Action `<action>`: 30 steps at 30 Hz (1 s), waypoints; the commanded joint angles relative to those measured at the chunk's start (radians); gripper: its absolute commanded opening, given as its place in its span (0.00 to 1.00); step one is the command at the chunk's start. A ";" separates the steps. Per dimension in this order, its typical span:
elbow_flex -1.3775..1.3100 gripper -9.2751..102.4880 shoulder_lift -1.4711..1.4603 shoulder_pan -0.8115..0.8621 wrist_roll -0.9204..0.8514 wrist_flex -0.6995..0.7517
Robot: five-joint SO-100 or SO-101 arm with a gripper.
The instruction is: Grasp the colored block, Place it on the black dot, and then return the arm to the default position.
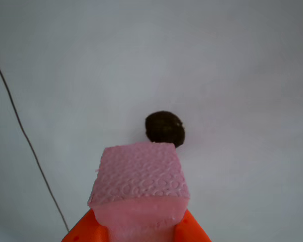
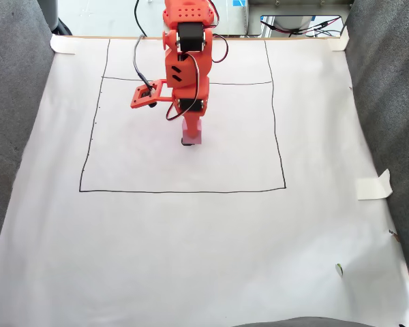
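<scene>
The pink colored block (image 1: 140, 176) sits between my two orange fingers (image 1: 86, 229), which close on its sides at the bottom of the other view. My gripper (image 1: 141, 227) is shut on it. The black dot (image 1: 165, 128) lies on the white paper just past the block's far edge, a little to the right. In the fixed view the orange arm (image 2: 184, 61) reaches down from the top centre, and the gripper (image 2: 192, 125) holds the block (image 2: 193, 134) low over the paper. A sliver of the black dot (image 2: 186, 142) shows at the block's base. Whether the block touches the paper, I cannot tell.
A thin dark cord (image 1: 25, 136) runs across the paper at the left of the other view. White paper (image 2: 191, 238) with a drawn black square (image 2: 184, 191) covers the table. Grey fabric (image 2: 13, 102) flanks both sides. A tape piece (image 2: 373, 185) sits at the right edge.
</scene>
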 commanded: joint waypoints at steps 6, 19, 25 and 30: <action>-0.054 0.08 0.023 0.005 0.008 0.025; -0.044 0.08 -0.009 0.040 0.009 0.032; -0.028 0.08 -0.028 0.064 -0.011 0.002; -0.018 0.08 -0.028 0.064 -0.026 -0.002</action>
